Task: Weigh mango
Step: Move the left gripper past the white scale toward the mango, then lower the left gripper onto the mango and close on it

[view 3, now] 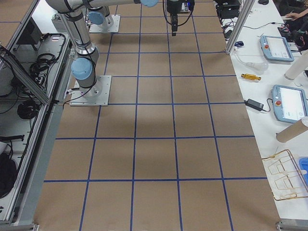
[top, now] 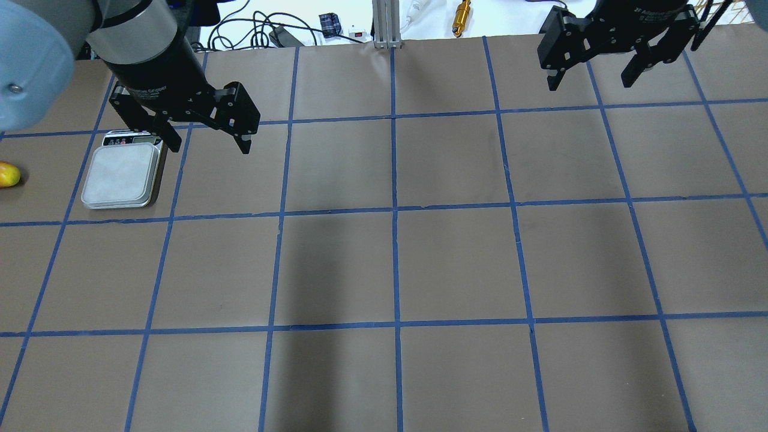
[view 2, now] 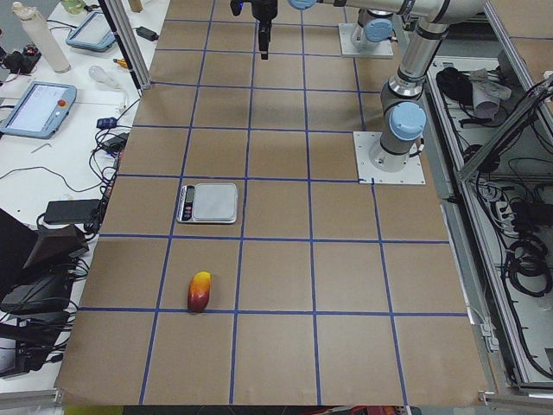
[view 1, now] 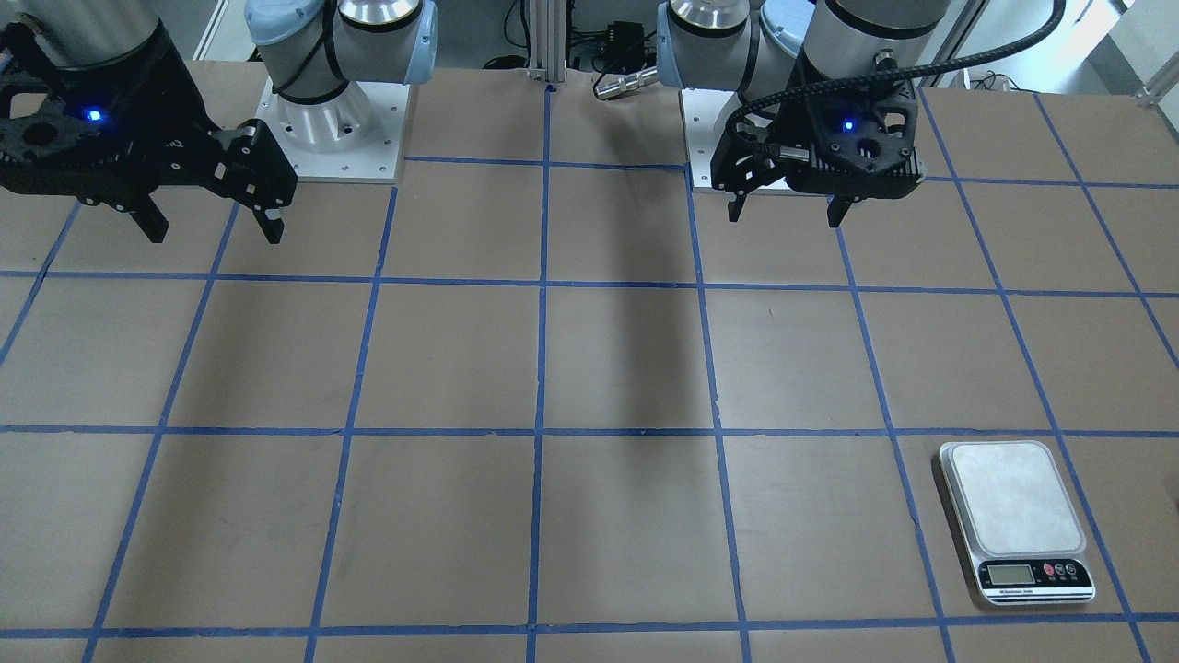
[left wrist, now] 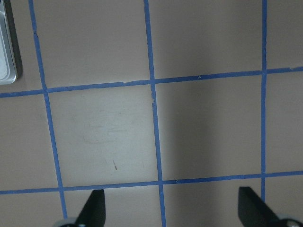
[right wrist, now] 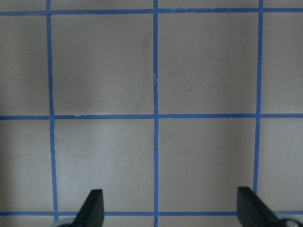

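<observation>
The mango (view 2: 200,291), yellow at one end and red at the other, lies on the brown paper-covered table beyond the robot's left side; only its yellow tip shows at the left edge of the overhead view (top: 7,175). The silver scale (top: 123,177) sits beside it with a bare platform; it also shows in the front view (view 1: 1013,520) and the left side view (view 2: 209,202). My left gripper (top: 207,144) hangs open and empty high above the table near the scale. My right gripper (top: 594,75) hangs open and empty on the far right.
The table (top: 396,264) is brown paper marked with a blue tape grid. The scale's edge (left wrist: 7,52) shows at the left of the left wrist view. Both arm bases (view 1: 332,138) stand at the robot's side. Cables and tablets lie beyond the table edge.
</observation>
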Controlling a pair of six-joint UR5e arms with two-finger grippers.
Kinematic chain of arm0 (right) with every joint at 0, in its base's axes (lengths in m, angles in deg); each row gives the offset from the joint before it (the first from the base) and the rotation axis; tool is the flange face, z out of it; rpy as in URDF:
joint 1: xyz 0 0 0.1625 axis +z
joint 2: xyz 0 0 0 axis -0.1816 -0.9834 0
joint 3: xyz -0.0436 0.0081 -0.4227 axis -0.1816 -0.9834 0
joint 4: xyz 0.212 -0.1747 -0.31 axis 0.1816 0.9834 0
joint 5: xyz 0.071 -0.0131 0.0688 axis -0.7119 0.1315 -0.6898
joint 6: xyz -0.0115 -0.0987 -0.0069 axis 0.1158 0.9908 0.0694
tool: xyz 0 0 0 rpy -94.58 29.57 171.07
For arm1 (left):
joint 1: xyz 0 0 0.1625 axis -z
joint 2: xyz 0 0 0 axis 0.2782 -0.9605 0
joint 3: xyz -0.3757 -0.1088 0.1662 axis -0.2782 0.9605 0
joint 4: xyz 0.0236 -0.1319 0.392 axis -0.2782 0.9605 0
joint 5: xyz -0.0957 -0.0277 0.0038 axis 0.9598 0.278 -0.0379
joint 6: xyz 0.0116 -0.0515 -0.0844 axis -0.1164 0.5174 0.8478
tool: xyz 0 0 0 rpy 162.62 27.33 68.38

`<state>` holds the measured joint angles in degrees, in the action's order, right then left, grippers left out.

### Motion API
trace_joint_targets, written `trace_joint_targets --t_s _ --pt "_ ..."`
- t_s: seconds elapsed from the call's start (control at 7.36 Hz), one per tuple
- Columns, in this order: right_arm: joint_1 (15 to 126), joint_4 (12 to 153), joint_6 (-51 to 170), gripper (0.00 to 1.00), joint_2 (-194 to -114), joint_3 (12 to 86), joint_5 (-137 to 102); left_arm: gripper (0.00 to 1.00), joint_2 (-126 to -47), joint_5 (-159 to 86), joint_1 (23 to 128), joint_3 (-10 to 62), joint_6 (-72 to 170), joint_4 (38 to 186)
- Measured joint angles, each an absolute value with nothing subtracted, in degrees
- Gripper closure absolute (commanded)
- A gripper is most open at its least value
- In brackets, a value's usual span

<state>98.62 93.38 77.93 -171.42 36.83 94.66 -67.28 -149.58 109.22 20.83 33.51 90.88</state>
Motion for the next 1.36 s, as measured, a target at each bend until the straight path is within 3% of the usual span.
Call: trace_joint_targets --t_s 0.68,1.36 --pt "98.6 93.4 77.9 0.00 -171.4 36.8 94.7 0.00 -65.9 -150.4 107.8 21.2 24.1 91.4" --pt "98.6 93.4 77.9 0.00 -171.4 36.8 94.7 0.00 -63.5 -152.5 89.0 20.7 -11.2 95.1"
